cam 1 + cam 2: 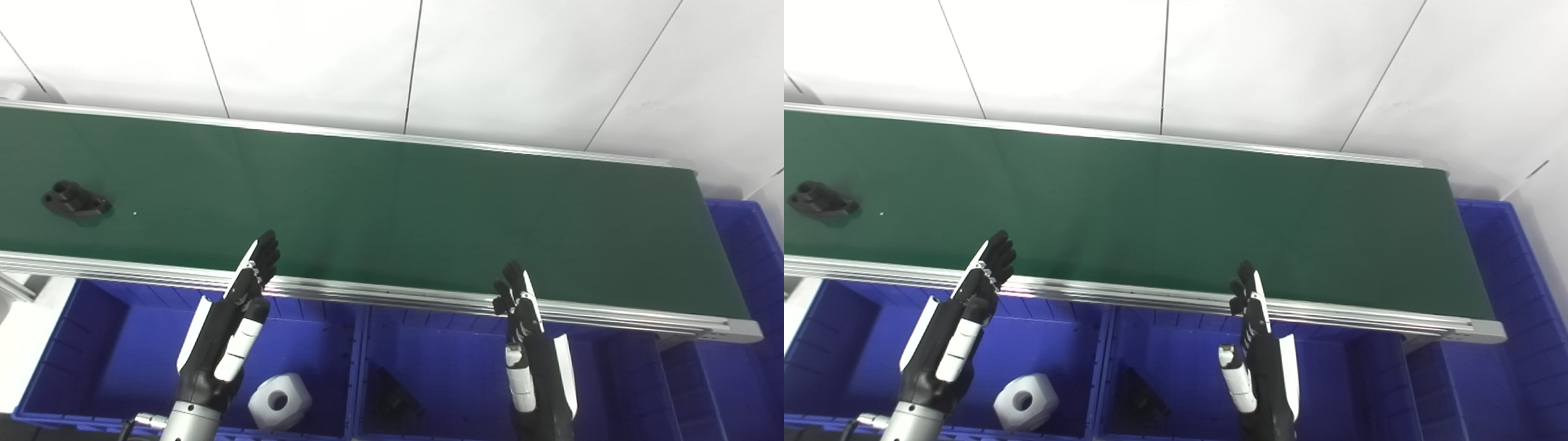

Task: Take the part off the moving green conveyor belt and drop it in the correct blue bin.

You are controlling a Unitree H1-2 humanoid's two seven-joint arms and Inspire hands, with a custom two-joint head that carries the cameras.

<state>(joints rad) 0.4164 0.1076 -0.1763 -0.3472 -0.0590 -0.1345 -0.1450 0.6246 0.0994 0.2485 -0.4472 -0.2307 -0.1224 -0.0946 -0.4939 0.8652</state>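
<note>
So the black part (76, 200) we're after sits way over at the left end of the green belt (429, 208), well apart from both hands. Our left hand (242, 306) and right hand (520, 318) are both held up flat over the blue bins (104, 343), fingers straight, nothing in them. The part looks like stiff molded plastic, probably light and not fragile, with two round holes on top. We'd guess pinching across its narrow middle works best, though smooth plastic may slip.
</note>
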